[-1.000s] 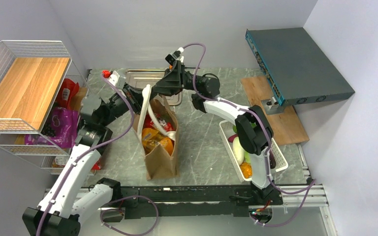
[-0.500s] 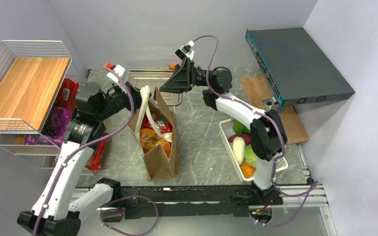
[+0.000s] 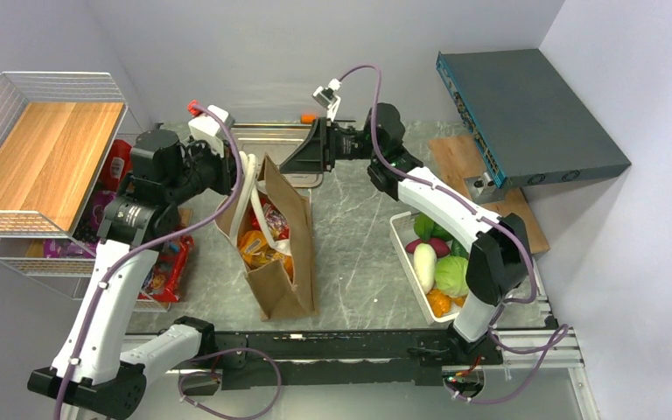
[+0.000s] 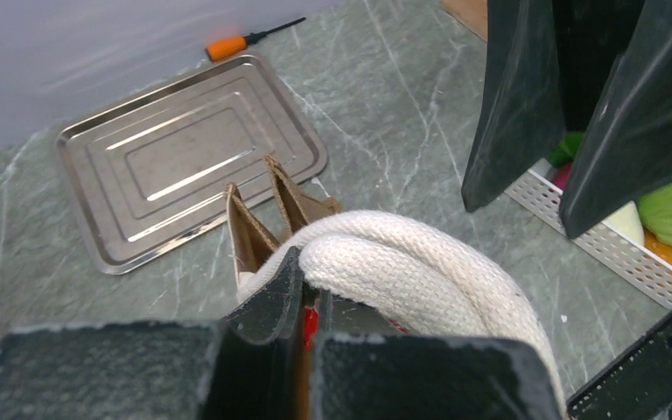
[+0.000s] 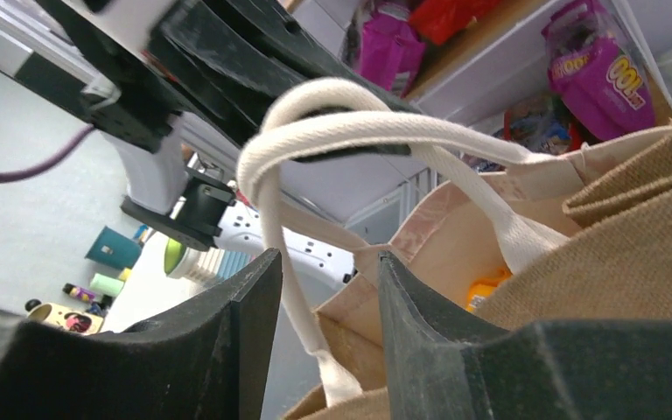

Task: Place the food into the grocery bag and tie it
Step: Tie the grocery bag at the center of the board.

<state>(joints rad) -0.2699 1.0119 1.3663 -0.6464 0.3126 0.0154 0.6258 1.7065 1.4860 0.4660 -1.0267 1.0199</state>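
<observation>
Top external view is showing the grocery bag standing on the counter between the two arms. Its mouth is gaping, and orange and red snack packets are sitting inside. The left gripper is clenching the white loop handles above the bag's far rim and holding them lifted. The left wrist view is showing the thick woven strap pinched right at the fingertips.

The right gripper is hovering just beside it with jaws parted, grasping nothing. In its own wrist view one strand of the handles is running down beyond the tips of its fingers without being pinched. Some vegetables are lying in the white basket to the right, well apart from the bag. Whether they are meant for packing I cannot tell.

Judging from this, the tying is under way. To do it well, the right gripper should be closing on that strand high up, near the loop's crown, not low by the stitching. The left should be holding steady upward tension while it does. Any pull should be going along the strap rather than sideways, because the bag is tall and soft and looks likely to tip or spill. With the two grippers nearly touching, slow, small moves should be guarding against a finger clash.
</observation>
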